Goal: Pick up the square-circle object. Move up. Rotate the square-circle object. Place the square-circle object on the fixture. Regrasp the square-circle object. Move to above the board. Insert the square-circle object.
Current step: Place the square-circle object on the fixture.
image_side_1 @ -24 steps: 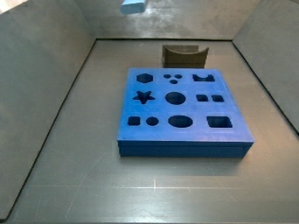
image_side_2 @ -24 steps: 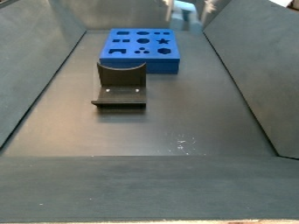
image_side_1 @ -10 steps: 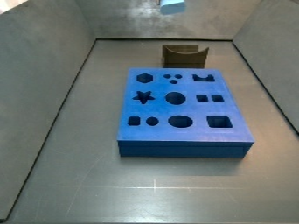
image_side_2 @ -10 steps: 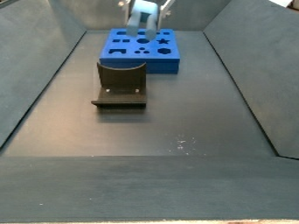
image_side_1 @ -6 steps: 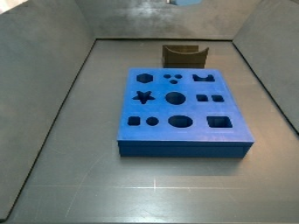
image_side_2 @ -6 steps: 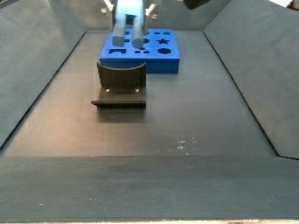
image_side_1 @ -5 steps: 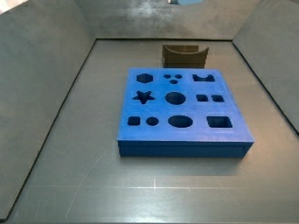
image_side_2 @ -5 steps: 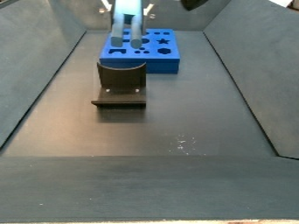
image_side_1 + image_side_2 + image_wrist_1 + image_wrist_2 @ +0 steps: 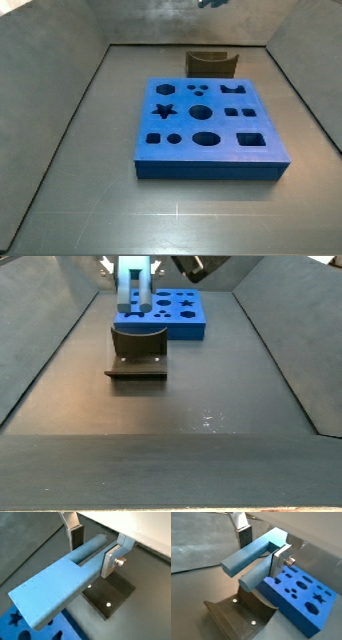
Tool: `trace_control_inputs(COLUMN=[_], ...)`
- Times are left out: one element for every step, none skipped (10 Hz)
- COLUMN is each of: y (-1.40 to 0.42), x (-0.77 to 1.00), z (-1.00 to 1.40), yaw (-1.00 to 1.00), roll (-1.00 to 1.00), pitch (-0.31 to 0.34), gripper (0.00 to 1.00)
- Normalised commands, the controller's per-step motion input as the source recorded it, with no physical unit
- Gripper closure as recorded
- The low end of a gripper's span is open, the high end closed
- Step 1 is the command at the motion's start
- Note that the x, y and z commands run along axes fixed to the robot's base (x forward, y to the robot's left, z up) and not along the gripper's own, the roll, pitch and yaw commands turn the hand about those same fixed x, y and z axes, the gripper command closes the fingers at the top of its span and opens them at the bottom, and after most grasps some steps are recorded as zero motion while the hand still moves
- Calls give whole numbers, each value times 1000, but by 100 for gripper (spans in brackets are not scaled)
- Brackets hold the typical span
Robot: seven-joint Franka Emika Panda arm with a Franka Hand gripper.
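The square-circle object (image 9: pixel 57 587) is a pale blue peg with one square end and one round end (image 9: pixel 256 581). My gripper (image 9: pixel 92 560) is shut on it, the silver fingers (image 9: pixel 280 561) clamping its middle. In a side view the peg (image 9: pixel 132 286) is held nearly level, high above the floor, with the gripper (image 9: pixel 132 266) at the frame's upper edge. The dark notched fixture (image 9: pixel 238 613) shows below the peg in both wrist views, and its base plate (image 9: pixel 112 598) lies under the fingers. The blue board (image 9: pixel 209 128) with its cut-out holes sits beside the fixture (image 9: pixel 210 63).
Grey sloped walls (image 9: pixel 60 70) enclose the dark floor (image 9: pixel 174 416) on both sides. The board (image 9: pixel 171 313) lies just behind the fixture in a side view. A corner of the board (image 9: pixel 23 626) shows under the peg's square end.
The gripper has carried the peg away from above the board towards the fixture. The peg is now held nearly level above the fixture.
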Motion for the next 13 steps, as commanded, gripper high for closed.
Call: trace_control_inputs(y=[41,40,76,77,89,87,96,114,116,126,115,90,77], x=[67,82,125,123,138,148,158,178,185,197,181,142,120], z=[-5,-13,-1000,-1000,-1000,-1000,-1000,-1000,-1000,-980,-847,-598,-421], yaw=[-183,-187,-182,-178,-175,-172,-172,-176,-179,-191,-197,-214,-155], roll=[-531,-355,-1000,-1000,-1000,-1000,-1000,-1000,-1000,-1000,-1000,-1000,-881], pitch=[252,178,47,39,43,59,67,76,81,93,91,102,83], gripper=[100,100,100,100,100,100,100,100,100,100,100,100,100])
